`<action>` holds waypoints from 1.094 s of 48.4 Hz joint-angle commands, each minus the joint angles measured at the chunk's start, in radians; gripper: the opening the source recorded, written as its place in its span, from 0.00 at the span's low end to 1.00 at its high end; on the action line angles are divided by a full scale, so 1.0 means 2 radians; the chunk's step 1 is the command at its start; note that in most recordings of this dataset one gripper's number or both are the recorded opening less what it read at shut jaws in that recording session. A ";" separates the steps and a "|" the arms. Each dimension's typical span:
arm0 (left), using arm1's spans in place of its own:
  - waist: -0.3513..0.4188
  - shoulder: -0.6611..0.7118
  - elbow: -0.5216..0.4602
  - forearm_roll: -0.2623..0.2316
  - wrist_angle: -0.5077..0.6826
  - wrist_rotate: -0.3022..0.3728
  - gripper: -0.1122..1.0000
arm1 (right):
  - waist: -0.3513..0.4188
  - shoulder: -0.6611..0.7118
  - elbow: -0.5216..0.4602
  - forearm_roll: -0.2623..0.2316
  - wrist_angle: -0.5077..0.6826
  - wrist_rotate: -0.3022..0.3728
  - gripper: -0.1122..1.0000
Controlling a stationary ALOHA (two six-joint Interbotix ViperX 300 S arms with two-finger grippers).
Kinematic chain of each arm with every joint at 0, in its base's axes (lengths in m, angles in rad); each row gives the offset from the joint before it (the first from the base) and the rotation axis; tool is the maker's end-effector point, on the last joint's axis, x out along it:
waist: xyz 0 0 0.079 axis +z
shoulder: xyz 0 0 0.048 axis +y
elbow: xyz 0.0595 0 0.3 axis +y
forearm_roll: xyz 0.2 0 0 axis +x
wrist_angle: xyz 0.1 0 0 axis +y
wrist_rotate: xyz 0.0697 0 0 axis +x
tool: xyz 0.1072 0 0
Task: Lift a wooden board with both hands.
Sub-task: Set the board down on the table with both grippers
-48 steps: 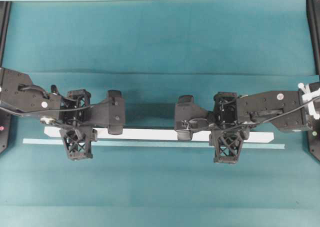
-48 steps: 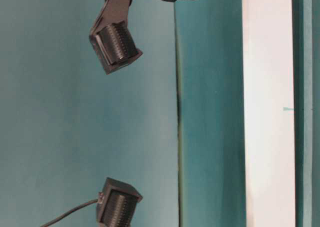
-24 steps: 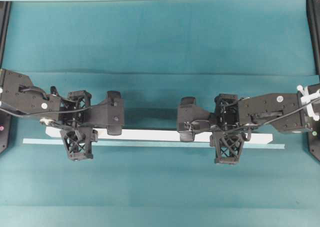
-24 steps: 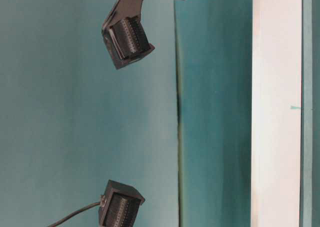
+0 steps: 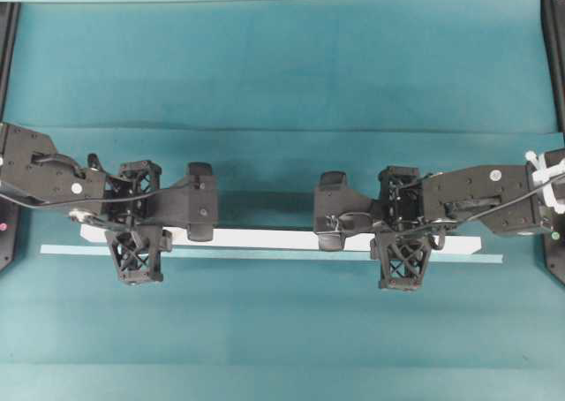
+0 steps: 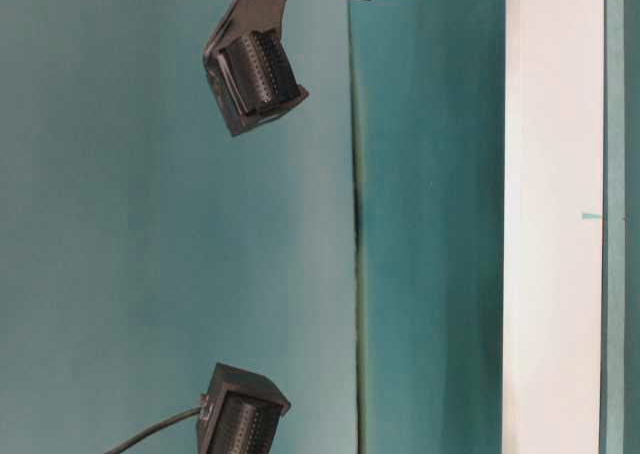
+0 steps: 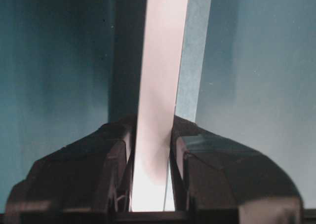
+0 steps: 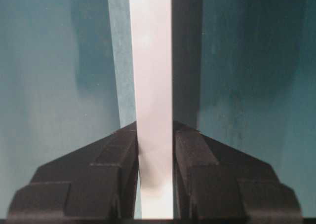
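Open both grippers: the left gripper (image 7: 150, 182) and right gripper (image 8: 155, 177) each grasp the wooden board (image 5: 265, 238), now back on the table

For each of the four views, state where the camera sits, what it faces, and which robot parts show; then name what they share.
Overhead: looks straight down on both arms, left gripper and right gripper clamping the wooden board.
Table-level: low, image turned sideways, facing the board side-on; only arm parts show.
Left wrist: along the board between its fingers.
Right wrist: likewise.
Shared: the board.
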 commanded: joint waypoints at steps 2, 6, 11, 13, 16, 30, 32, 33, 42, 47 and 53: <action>-0.005 -0.002 -0.002 -0.001 -0.028 0.004 0.26 | 0.000 0.004 -0.004 -0.001 -0.025 -0.002 0.29; -0.005 -0.002 -0.002 -0.001 -0.028 0.004 0.26 | -0.001 0.004 -0.003 -0.002 -0.026 -0.002 0.29; -0.005 -0.003 0.001 -0.001 -0.028 0.004 0.26 | -0.002 0.003 -0.002 -0.002 -0.026 -0.003 0.29; -0.005 -0.005 0.002 -0.001 -0.028 0.004 0.26 | -0.002 0.003 -0.001 -0.002 -0.027 -0.003 0.29; -0.005 -0.007 0.005 -0.001 -0.028 0.003 0.26 | -0.003 0.003 0.000 -0.002 -0.025 -0.003 0.30; -0.005 -0.015 0.014 -0.001 -0.028 0.002 0.47 | -0.007 0.003 0.002 -0.003 -0.024 -0.001 0.81; -0.008 -0.018 0.017 -0.001 -0.029 0.005 0.58 | -0.007 0.003 0.002 -0.003 -0.024 -0.001 0.88; -0.009 -0.020 0.018 -0.001 -0.030 0.005 0.64 | -0.007 0.003 0.002 -0.003 -0.024 -0.002 0.91; -0.010 -0.024 0.025 -0.001 -0.026 0.010 0.99 | -0.007 0.002 0.002 -0.005 -0.027 -0.001 0.94; -0.010 -0.028 0.023 -0.001 -0.026 0.011 0.99 | -0.007 0.000 0.002 -0.005 -0.027 0.001 0.94; -0.010 -0.048 0.016 -0.001 -0.027 0.013 1.00 | -0.009 -0.018 0.002 -0.005 -0.028 0.004 0.94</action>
